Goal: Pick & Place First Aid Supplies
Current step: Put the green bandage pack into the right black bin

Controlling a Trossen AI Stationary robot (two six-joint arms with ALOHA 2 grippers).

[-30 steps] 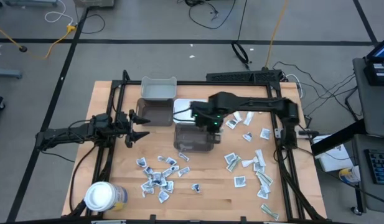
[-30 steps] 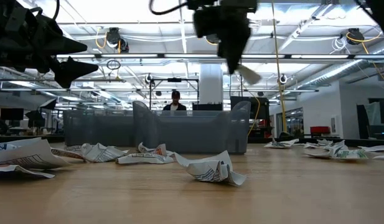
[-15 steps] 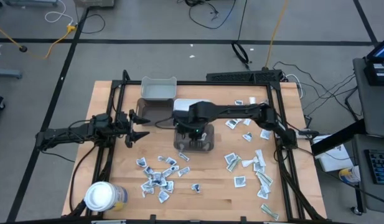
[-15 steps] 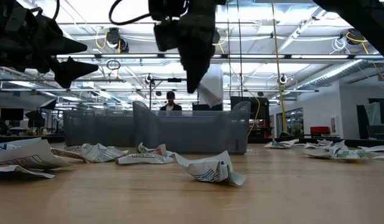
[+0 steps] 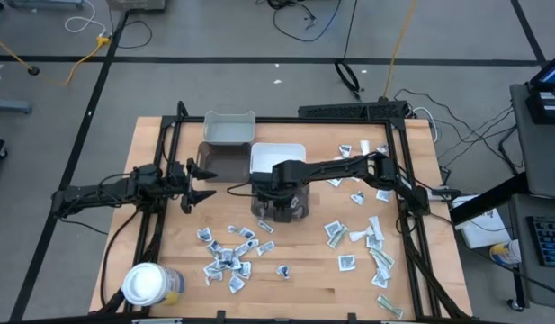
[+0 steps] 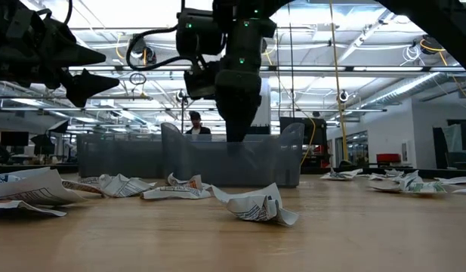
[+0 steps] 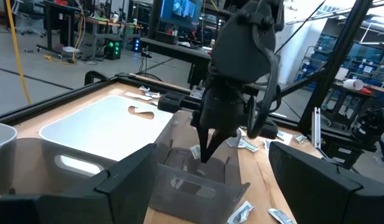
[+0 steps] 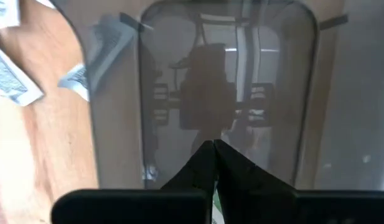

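Note:
My right gripper (image 5: pixel 281 193) points steeply down into a translucent grey bin (image 5: pixel 279 205) at mid-table, its shut fingertips (image 6: pixel 236 138) at the bin's rim height. A small white packet (image 7: pixel 195 151) shows at those tips. Many more first aid packets lie flat on the wood, in a near-left cluster (image 5: pixel 228 256) and a right cluster (image 5: pixel 367 238). At the left, well away from the packets, my left gripper (image 5: pixel 205 184) hovers level and open. My right gripper is shut on a small packet, pinched between its two fingertips. Only a pale sliver (image 8: pixel 213 205) shows between them, and a white-blue bit (image 7: pixel 195 151) beside the tips. The fingers come from above, pointing down. The packet is inside the bin's walls; whether it touches the floor cannot be told.
A white bin (image 5: pixel 277 155) adjoins the grey one on its far side. A dark grey bin (image 5: pixel 221 162) and a light grey bin (image 5: pixel 228 129) stand farther left. A white-lidded jar (image 5: pixel 147 283) is at the near-left corner. Black frame rails run along both table sides.
My right gripper, shut throughout, has gone toward the table's left and down, from above the bin's right part into the grey bin. The white packet that hung below its fingers went down with it behind the bin's wall.

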